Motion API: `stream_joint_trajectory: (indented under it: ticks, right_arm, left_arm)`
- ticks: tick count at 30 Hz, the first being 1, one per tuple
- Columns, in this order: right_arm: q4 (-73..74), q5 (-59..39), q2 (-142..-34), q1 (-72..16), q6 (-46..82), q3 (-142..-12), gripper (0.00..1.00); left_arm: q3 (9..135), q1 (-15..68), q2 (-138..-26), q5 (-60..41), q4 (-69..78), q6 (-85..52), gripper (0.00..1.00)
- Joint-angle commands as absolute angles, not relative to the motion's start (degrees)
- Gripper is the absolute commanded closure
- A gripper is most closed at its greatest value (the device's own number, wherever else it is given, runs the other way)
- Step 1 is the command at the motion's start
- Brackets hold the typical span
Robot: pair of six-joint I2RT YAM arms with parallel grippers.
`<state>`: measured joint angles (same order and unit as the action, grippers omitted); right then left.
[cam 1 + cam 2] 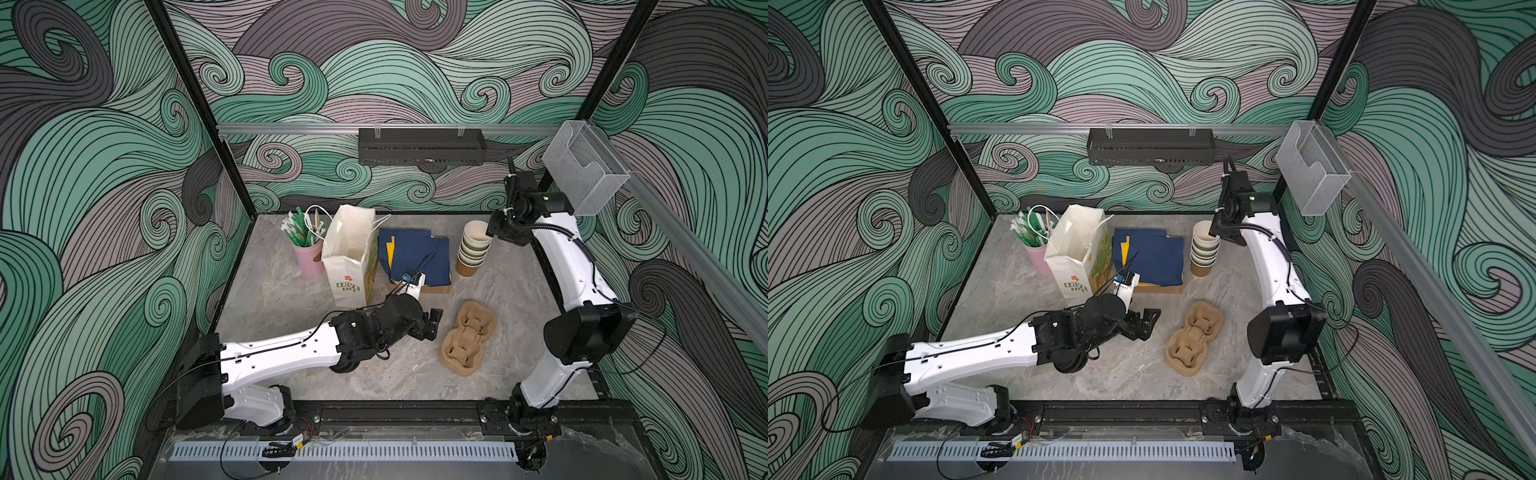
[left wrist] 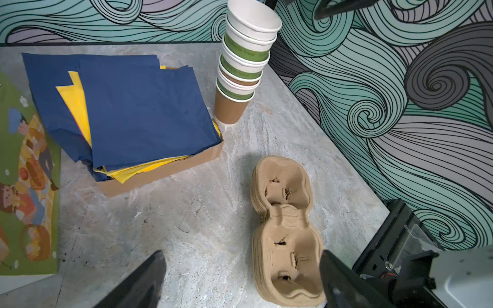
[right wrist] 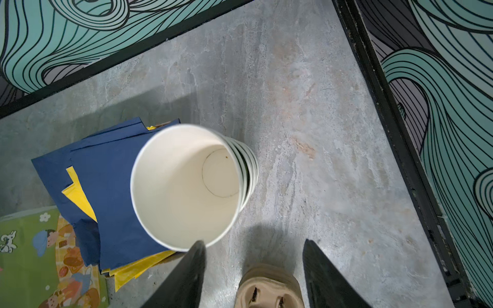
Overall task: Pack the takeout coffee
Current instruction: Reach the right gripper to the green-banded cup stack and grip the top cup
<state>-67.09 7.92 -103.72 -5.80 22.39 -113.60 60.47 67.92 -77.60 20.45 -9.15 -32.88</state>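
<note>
The takeout coffee is out of view; no lidded cup shows in any frame. My left gripper hangs open and empty high over the table, beside the brown pulp cup carrier. In both top views it sits mid-table, just left of the carrier. My right gripper is half open and closing, with nothing between its fingers, high above the table at the back right. One finger stands close by the rim of the top cup of a stack of lidless cups.
A white paper bag stands open at the back. A pink cup of stirrers is on its left, and a box of navy and yellow napkins on its right. The cup stack stands right of the napkins.
</note>
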Motion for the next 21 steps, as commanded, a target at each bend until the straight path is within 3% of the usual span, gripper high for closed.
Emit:
stream_joint_trajectory:
  ticks: [1,8,17,21]
  right_arm:
    - [-68.3,7.3,-105.5,-5.4,20.6,-116.5,0.46]
    - [-68.5,7.6,-109.7,-5.4,19.5,-118.7,0.64]
    - [-68.7,8.5,-111.4,-5.4,18.6,-118.6,0.68]
    - [-68.9,9.0,-111.3,-5.4,18.5,-118.7,0.76]
  left_arm:
    - [62.9,67.7,-78.0,19.4,-8.1,-31.6,0.08]
    - [63.3,67.4,-77.7,19.7,-9.2,-30.7,0.08]
    - [62.6,67.2,-77.2,20.5,-8.0,-31.5,0.08]
    - [62.1,67.1,-77.1,20.7,-7.1,-32.1,0.08]
